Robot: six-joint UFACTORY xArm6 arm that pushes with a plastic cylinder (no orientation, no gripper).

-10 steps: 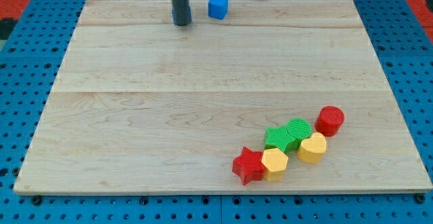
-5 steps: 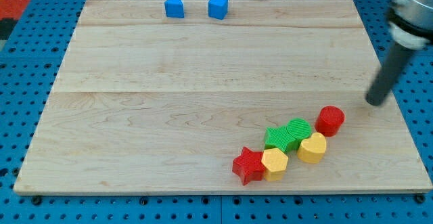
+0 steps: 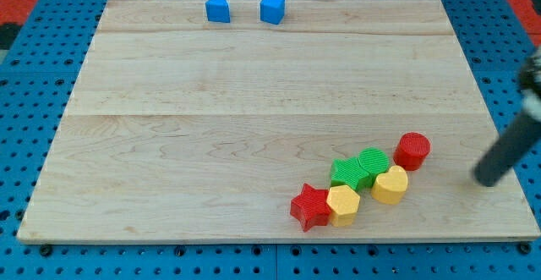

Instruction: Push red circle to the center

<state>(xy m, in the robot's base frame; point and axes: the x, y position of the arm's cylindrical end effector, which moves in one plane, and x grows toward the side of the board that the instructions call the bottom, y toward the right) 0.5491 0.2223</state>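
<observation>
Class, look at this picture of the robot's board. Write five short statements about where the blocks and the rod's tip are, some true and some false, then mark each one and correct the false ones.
1. The red circle sits at the centre of the board. False: it lies towards the view's lower right.
2. My tip is to the view's right of the red circle, not touching it. True.
3. Two blue blocks stand near the view's top edge. True.
4. The red star touches a blue block. False: it sits beside a yellow block.
5. Two green blocks lie side by side. True.
</observation>
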